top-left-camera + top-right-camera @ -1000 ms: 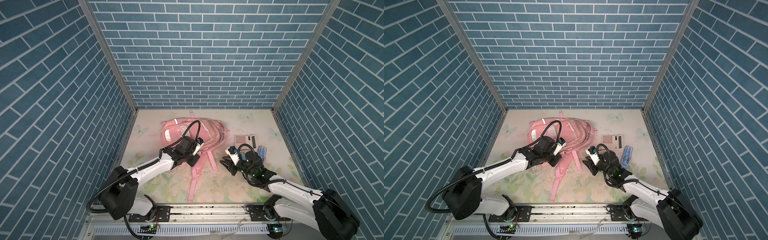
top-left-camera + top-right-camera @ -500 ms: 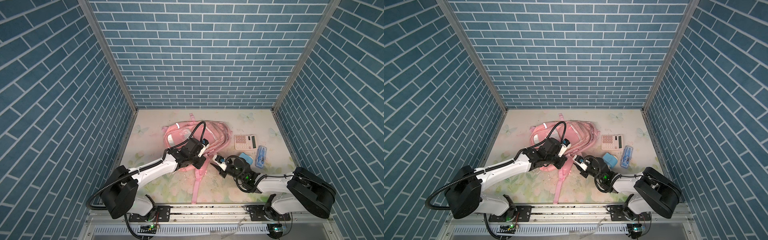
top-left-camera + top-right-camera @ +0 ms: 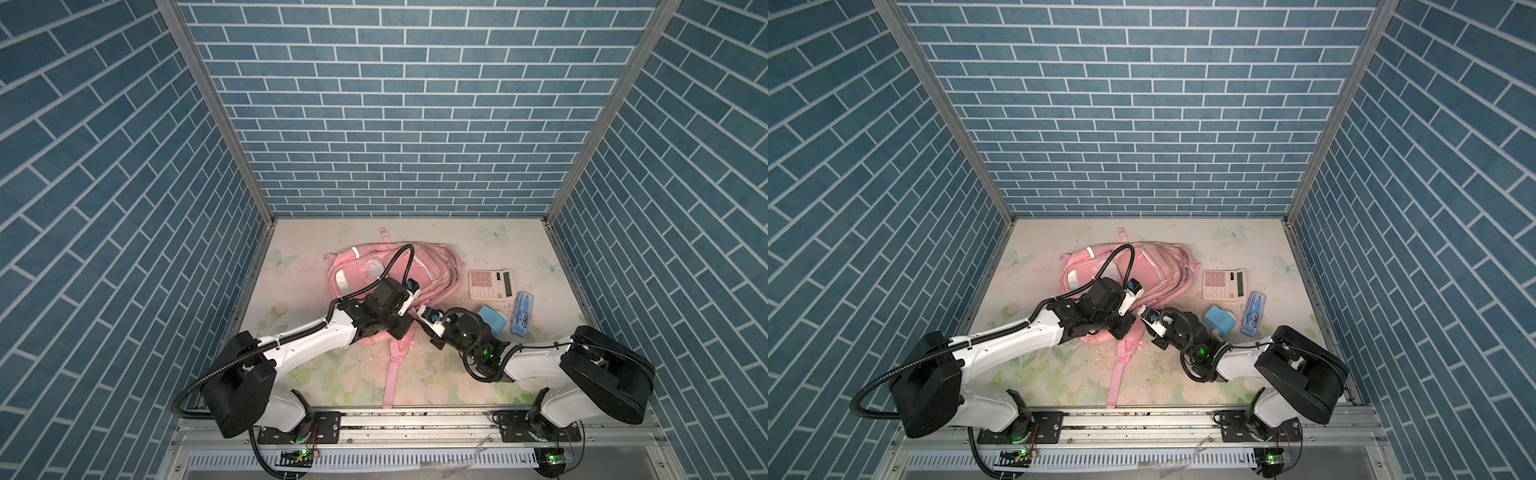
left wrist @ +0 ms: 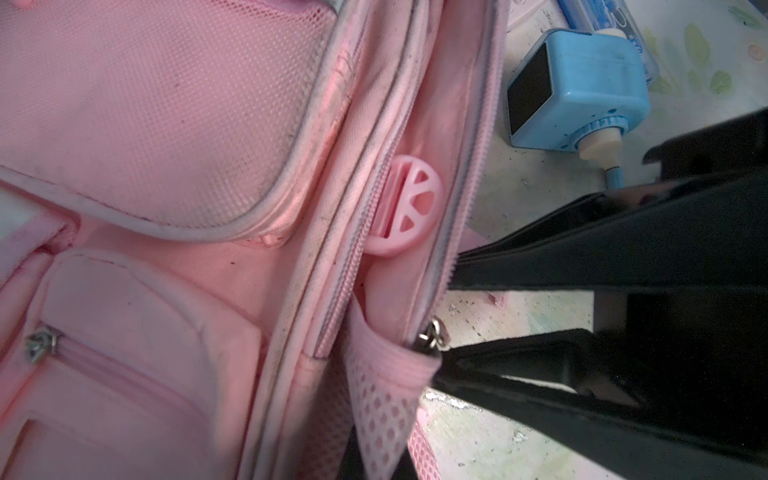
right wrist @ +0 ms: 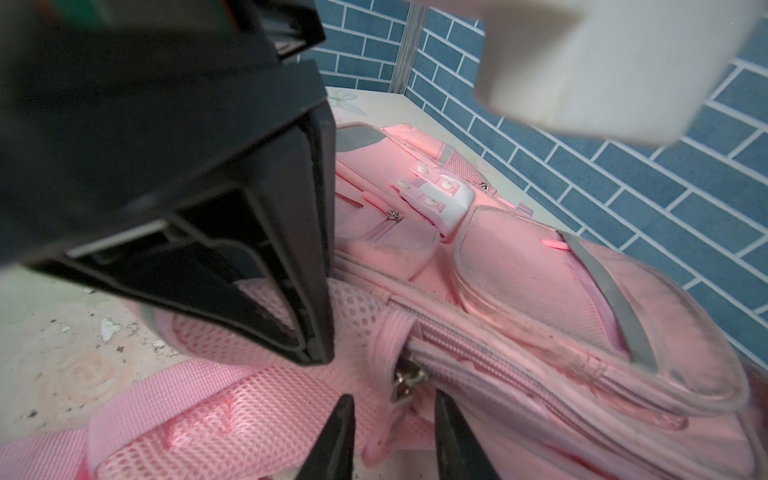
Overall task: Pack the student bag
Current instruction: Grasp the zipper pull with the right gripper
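The student bag is a pink backpack lying flat at the table's back middle. My left gripper is shut on the pink mesh pocket edge at the bag's near corner. Its main zip stands partly open, with a pink round disc in the gap. My right gripper is open, its two black fingertips either side of the metal zip pull, just short of it. The left gripper's black body sits close beside it.
Right of the bag lie a cream calculator, a blue pencil sharpener and a blue clear geometry case. A pink strap trails toward the front rail. Blue brick walls close in three sides.
My right gripper has swung left from beside the calculator to the bag's near corner, uncovering the blue sharpener. The left gripper shifted slightly right, still holding the bag.
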Motion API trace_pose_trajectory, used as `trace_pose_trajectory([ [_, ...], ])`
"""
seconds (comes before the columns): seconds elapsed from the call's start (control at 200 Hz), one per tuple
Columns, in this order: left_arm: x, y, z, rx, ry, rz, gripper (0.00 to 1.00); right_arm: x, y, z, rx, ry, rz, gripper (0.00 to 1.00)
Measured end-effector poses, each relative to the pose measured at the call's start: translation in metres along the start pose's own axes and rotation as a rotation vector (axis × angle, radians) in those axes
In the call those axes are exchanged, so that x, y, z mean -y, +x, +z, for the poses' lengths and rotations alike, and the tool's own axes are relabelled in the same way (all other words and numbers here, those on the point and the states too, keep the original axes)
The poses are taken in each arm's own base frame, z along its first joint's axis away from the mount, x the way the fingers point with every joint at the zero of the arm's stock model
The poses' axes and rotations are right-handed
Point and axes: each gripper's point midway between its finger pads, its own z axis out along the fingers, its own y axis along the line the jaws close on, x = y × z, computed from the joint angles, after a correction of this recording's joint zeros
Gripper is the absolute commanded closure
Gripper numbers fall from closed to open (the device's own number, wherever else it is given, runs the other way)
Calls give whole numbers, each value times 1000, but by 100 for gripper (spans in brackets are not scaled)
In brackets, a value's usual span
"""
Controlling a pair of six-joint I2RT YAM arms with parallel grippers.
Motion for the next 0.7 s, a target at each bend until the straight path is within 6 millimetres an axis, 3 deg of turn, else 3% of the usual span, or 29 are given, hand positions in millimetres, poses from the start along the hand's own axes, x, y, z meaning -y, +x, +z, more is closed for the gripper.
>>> trace_pose_trajectory([
  [0.395,0,-4,-3,21,-6,1,100,8,9,2,-50,57,9,86],
  [0.7,-1,4,-10,15,-22,23,100,7,13,0,-70,51,15,94],
])
